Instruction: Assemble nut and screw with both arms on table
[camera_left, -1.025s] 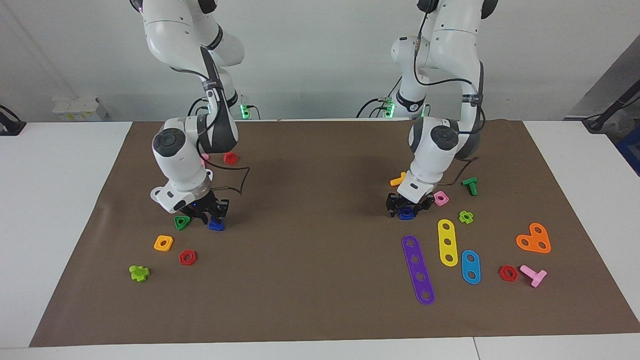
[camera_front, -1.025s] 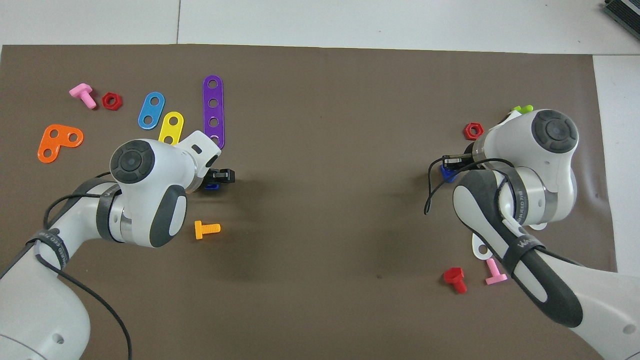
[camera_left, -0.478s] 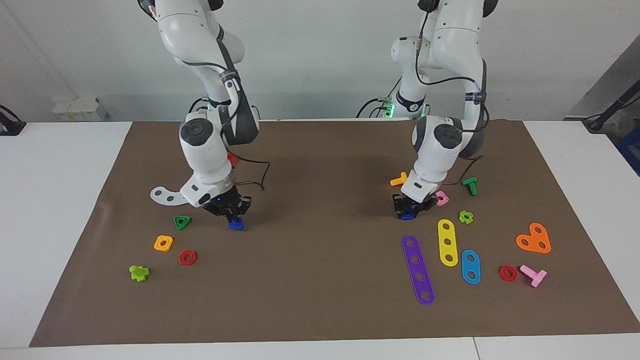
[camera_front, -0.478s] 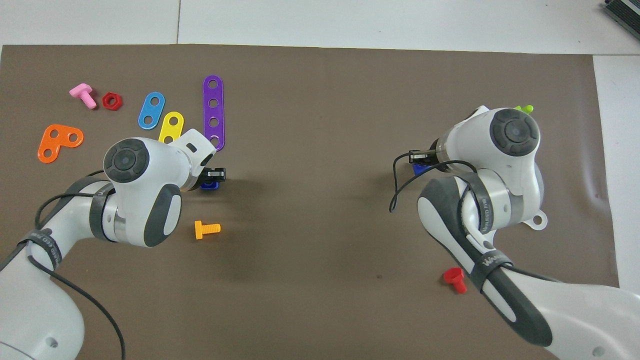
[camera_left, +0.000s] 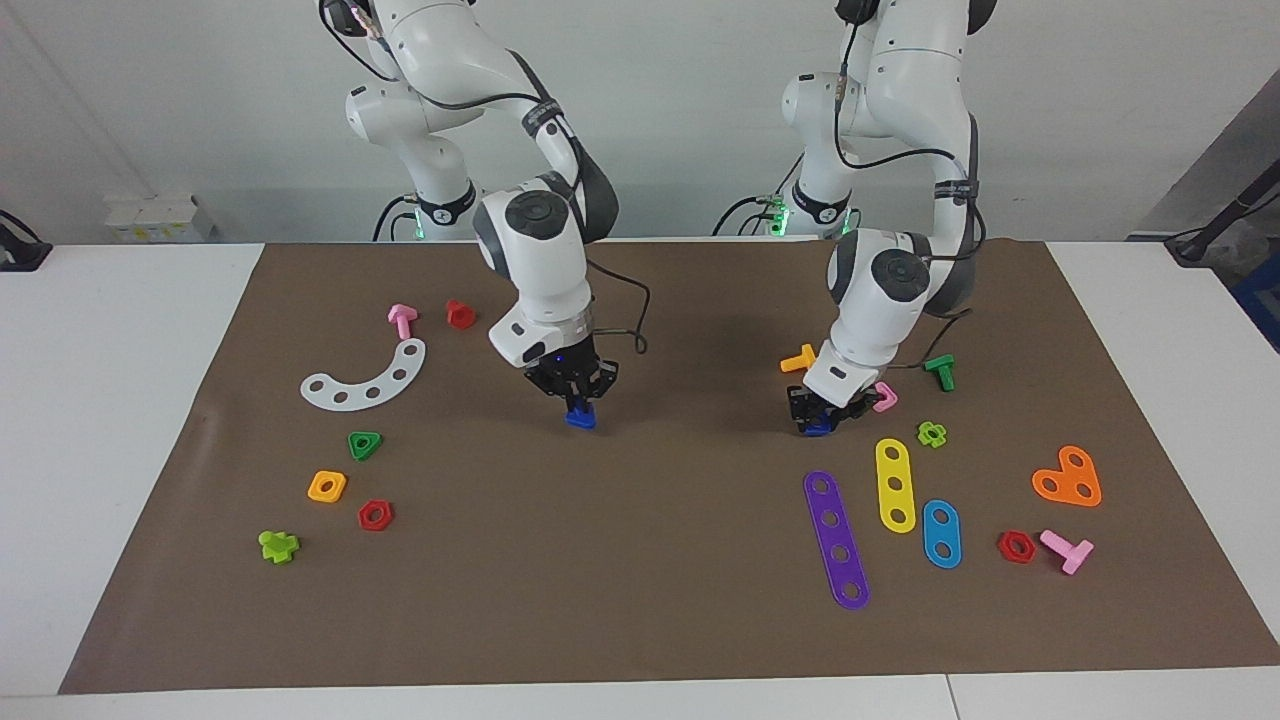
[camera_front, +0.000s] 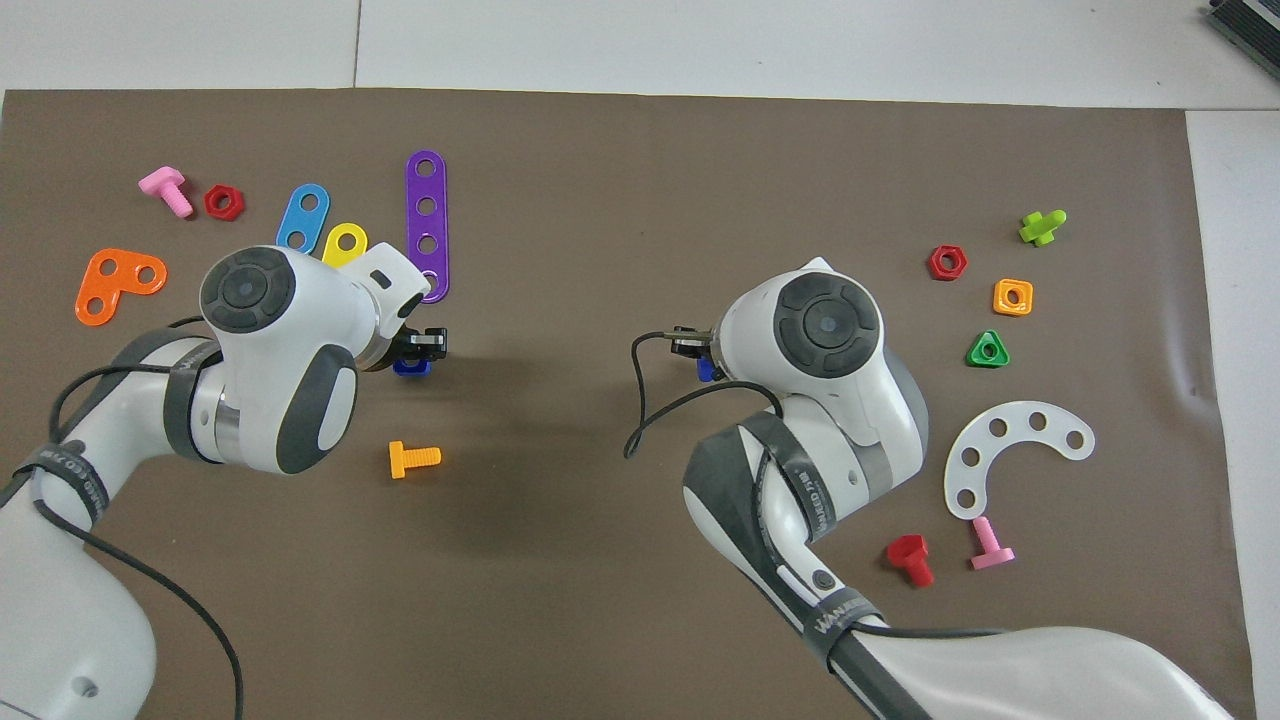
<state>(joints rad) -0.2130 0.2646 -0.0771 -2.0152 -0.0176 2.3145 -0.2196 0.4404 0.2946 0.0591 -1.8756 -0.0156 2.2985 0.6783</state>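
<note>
My right gripper (camera_left: 578, 403) is shut on the dark-blue screw (camera_left: 579, 419) and holds it in the air over the middle of the brown mat (camera_left: 640, 580), toward the right arm's end. In the overhead view the screw (camera_front: 706, 369) peeks out under that gripper (camera_front: 694, 348). My left gripper (camera_left: 822, 410) is shut on the dark-blue nut (camera_left: 818, 427), low at the mat, beside the pink nut (camera_left: 884, 398). The nut (camera_front: 411, 367) also shows under the left gripper (camera_front: 418, 347) in the overhead view. I cannot tell whether the nut touches the mat.
Purple (camera_left: 836, 540), yellow (camera_left: 895, 485) and light-blue (camera_left: 941, 533) strips lie farther from the robots than the left gripper; an orange screw (camera_left: 797, 358) lies nearer. A white curved plate (camera_left: 365, 378), green nut (camera_left: 365, 444) and orange nut (camera_left: 327, 486) lie toward the right arm's end.
My right gripper has lifted the screw and carried it toward the table's middle, uncovering the white curved plate. My left gripper has closed on the nut and barely moved.
</note>
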